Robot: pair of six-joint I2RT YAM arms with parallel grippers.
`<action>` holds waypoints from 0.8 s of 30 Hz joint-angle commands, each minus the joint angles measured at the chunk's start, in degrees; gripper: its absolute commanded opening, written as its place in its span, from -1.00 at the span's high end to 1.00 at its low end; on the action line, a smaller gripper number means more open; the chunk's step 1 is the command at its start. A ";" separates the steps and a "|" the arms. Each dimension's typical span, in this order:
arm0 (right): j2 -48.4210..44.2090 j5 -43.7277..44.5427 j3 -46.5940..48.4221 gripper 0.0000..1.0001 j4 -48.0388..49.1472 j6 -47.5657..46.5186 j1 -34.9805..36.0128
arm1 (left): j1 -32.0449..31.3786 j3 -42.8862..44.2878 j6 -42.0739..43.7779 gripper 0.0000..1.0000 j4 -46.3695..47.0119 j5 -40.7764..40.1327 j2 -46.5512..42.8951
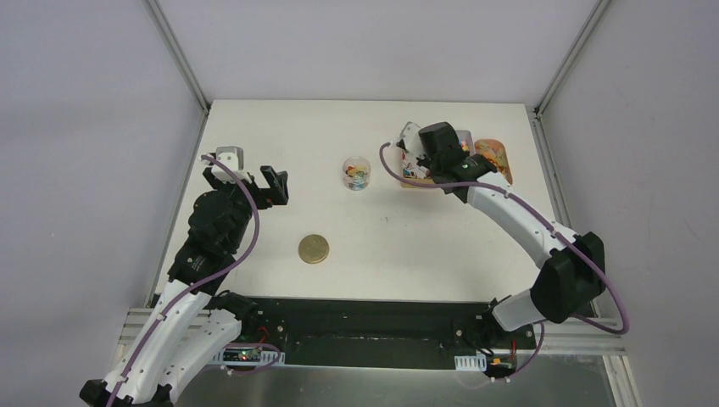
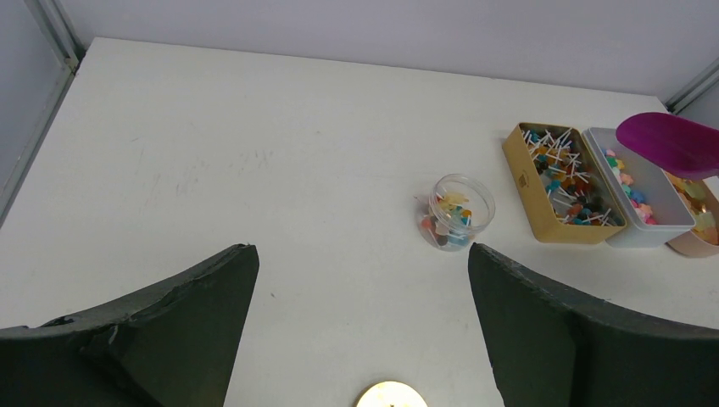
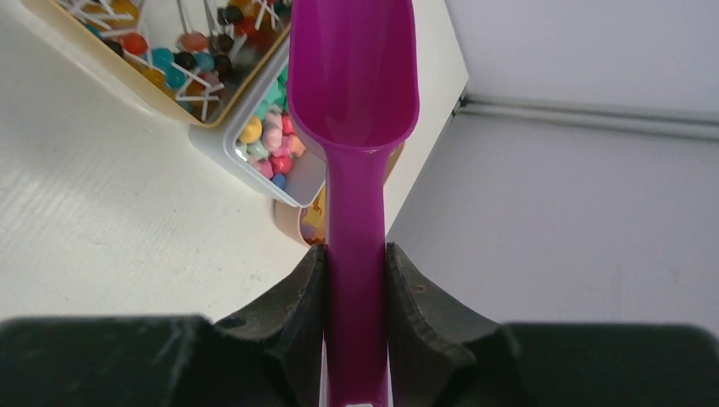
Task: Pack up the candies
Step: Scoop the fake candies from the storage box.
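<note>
The candies lie in three open boxes at the back right: stick candies in a gold tin (image 2: 566, 182), pastel pieces in a white box (image 2: 632, 188), orange ones in a pinkish tub (image 2: 697, 214). A few more sit in a small clear jar (image 2: 456, 212) mid-table. My right gripper (image 3: 356, 271) is shut on the handle of the magenta scoop (image 3: 354, 85). The scoop's bowl is empty and hangs above the white box (image 3: 271, 144) and the tub. My left gripper (image 2: 360, 250) stands wide open over bare table, well short of the jar.
A round gold lid (image 1: 314, 248) lies flat on the table in front of the jar (image 1: 357, 173), partly in my left gripper's view. The boxes sit close to the table's right edge and back wall. The right arm (image 1: 509, 212) reaches over the right side of the table.
</note>
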 commanded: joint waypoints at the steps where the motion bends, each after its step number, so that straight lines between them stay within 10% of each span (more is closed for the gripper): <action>1: -3.00 -3.33 0.32 1.00 -3.80 6.30 -4.89 | 0.35 0.04 1.05 -0.98 0.46 -0.51 -0.16; 24: 1.33 -13.28 6.49 1.00 -17.81 21.14 -28.78 | 0.35 0.04 1.11 -0.98 0.46 -0.43 -0.15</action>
